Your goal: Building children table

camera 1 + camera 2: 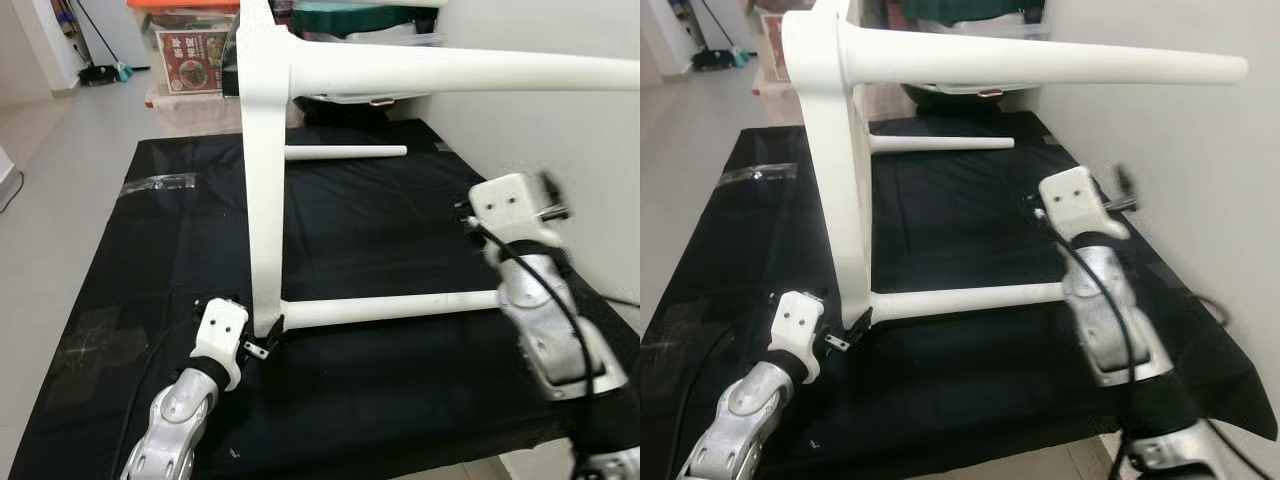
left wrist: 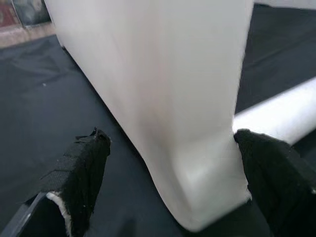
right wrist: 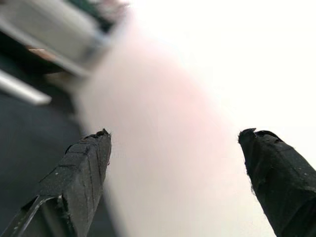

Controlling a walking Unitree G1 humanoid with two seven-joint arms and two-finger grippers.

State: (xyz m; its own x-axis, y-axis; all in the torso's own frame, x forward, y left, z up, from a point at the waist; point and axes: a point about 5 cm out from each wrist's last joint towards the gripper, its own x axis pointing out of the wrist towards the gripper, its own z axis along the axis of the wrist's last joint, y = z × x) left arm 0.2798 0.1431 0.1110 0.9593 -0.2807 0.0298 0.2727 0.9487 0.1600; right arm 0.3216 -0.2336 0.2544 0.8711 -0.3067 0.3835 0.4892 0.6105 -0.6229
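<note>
A white children's table lies on its side on a black mat. Its tabletop stands on edge, and round white legs stick out to the right: an upper leg, a lower leg just above the mat, and a far leg. My left gripper is open at the tabletop's bottom corner, with one finger on each side of the edge. My right gripper is open well above the height of the lower leg; its wrist is blurred and it faces the white wall.
A white wall runs close along the right of the mat. Clear storage boxes and a green lid stand behind the table. A strip of tape lies on the mat's left side. Light floor lies to the left.
</note>
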